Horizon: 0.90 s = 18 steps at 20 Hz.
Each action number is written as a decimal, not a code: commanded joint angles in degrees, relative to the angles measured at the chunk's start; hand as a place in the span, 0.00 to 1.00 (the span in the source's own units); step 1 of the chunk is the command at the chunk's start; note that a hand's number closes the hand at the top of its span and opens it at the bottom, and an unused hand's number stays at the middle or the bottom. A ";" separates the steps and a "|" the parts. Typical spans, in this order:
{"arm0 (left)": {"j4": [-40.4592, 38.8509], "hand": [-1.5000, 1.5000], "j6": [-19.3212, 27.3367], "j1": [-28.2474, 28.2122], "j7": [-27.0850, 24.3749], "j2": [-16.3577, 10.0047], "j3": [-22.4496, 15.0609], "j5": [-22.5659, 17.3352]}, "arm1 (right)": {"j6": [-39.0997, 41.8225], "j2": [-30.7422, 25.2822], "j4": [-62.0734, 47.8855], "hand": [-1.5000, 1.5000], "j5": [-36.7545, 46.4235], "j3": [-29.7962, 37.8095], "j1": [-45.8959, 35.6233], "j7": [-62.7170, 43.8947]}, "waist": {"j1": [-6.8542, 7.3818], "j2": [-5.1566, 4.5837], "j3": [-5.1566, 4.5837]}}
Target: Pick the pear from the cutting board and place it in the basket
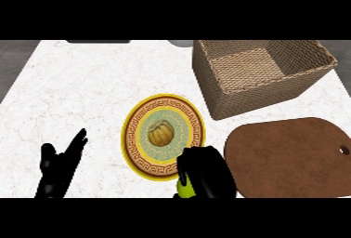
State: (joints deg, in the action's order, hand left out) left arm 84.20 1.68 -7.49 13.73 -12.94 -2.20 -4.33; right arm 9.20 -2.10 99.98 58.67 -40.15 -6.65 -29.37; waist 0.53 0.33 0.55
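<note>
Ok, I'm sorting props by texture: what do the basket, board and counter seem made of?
The basket is probably woven wicker or cane: tan walls with a fine crisscross weave, matte. The board looks like dark brown wood, with a mottled, dull surface and a hole near one edge. The counter seems to be white marble or similar stone, going by its faint veins.

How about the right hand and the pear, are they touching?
Touching. The head view shows the right hand with fingers curled round the yellow-green pear, hiding most of it.
</note>
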 commanded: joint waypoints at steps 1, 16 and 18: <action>-2.13 0.50 0.23 -1.66 1.45 0.71 -0.13 -0.23 | -11.51 2.00 9.31 1.00 -11.35 0.76 1.41 -1.75 | -0.20 -0.45 -0.32; -1.42 0.50 -0.59 -0.64 3.17 0.41 0.47 0.12 | -0.46 1.64 20.07 1.00 -18.51 29.39 -35.85 -29.43 | -0.18 -0.33 -0.60; -2.11 0.50 0.06 -0.25 3.41 1.32 0.26 0.62 | 0.27 0.56 18.35 1.00 -19.87 31.79 -37.64 -29.38 | -0.36 -0.32 -0.58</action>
State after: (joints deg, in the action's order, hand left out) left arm 84.31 0.80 -7.25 15.14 -13.07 -1.01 -4.56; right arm 5.87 -0.47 120.01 41.70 -16.66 -37.68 -55.99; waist 0.30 0.39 0.46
